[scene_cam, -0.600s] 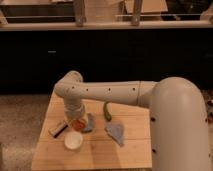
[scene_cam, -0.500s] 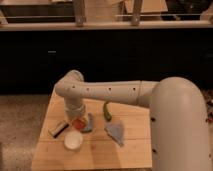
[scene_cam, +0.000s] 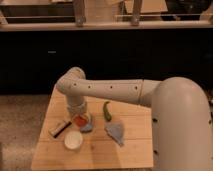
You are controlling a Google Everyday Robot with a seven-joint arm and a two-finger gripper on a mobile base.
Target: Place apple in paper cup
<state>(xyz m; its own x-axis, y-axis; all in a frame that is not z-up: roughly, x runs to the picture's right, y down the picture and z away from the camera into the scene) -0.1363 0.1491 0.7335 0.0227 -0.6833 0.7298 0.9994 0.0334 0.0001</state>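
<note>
The apple (scene_cam: 79, 120), small and orange-red, sits right at the lower end of my gripper (scene_cam: 78, 118), which comes straight down from the white arm (scene_cam: 110, 91) over the left part of the wooden table (scene_cam: 135, 150). I cannot tell whether the apple rests on the table or is held. The paper cup (scene_cam: 73, 140), short, white and wide-mouthed, stands upright just in front of the apple, a little to the left. It looks empty.
A long green pepper (scene_cam: 106, 110) lies right of the gripper. A blue cloth (scene_cam: 116, 132) lies at the middle right. A blue-grey sponge (scene_cam: 88, 126) sits against the apple's right side. A dark flat bar (scene_cam: 60, 128) lies to the left.
The apple and the gripper's end sit very slightly higher than before. Everything else on the table has stayed put.
</note>
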